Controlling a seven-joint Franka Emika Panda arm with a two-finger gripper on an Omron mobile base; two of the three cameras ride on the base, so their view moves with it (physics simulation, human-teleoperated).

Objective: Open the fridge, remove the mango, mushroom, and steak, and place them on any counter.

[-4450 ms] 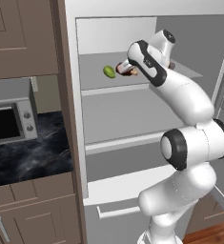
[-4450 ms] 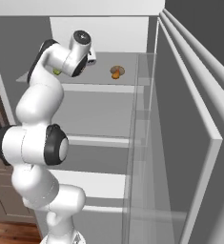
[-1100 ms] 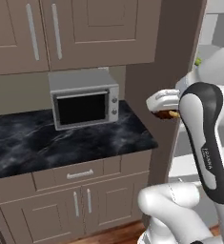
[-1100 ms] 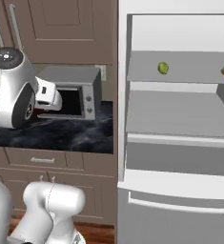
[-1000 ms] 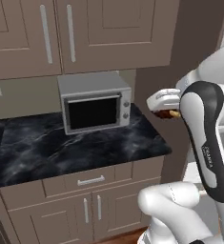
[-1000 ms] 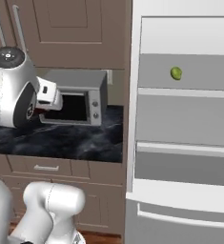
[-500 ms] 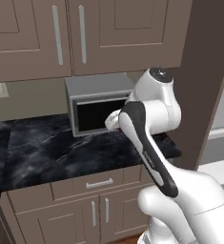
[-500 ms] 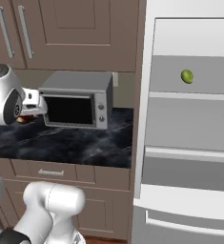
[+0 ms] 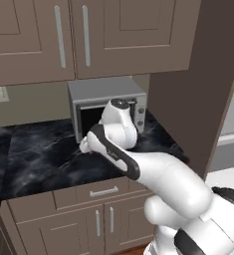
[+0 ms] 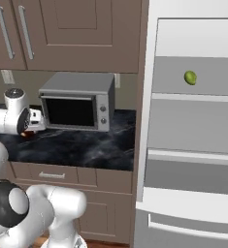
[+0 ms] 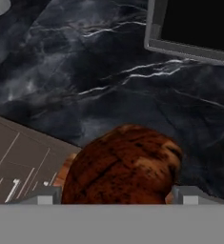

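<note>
1. Carrying the steak (image 11: pixel 123 164), the gripper (image 10: pixel 27 127) hangs over the counter (image 10: pixel 86 145), out in front of the microwave (image 10: pixel 76 100) and off its door-side corner; the jaws stand wide, pinching the dark red-brown lump across its breadth.
2. The steak looks soft and a little slick, likely to sag or slide, so a hold across the thick middle suits it; it is light enough to be set down gently without harm.
3. In the hand view the counter's front edge runs just below the steak, with cabinet fronts (image 11: pixel 18 162) beyond it, so a release here risks a drop over the edge; moving further in toward the microwave seems wiser.
4. Open black worktop lies between the gripper and the microwave, free for setting down.
5. The mango (image 10: pixel 190 77) sits on a shelf of the open fridge (image 10: pixel 193 145), well to the other side of the microwave.
</note>
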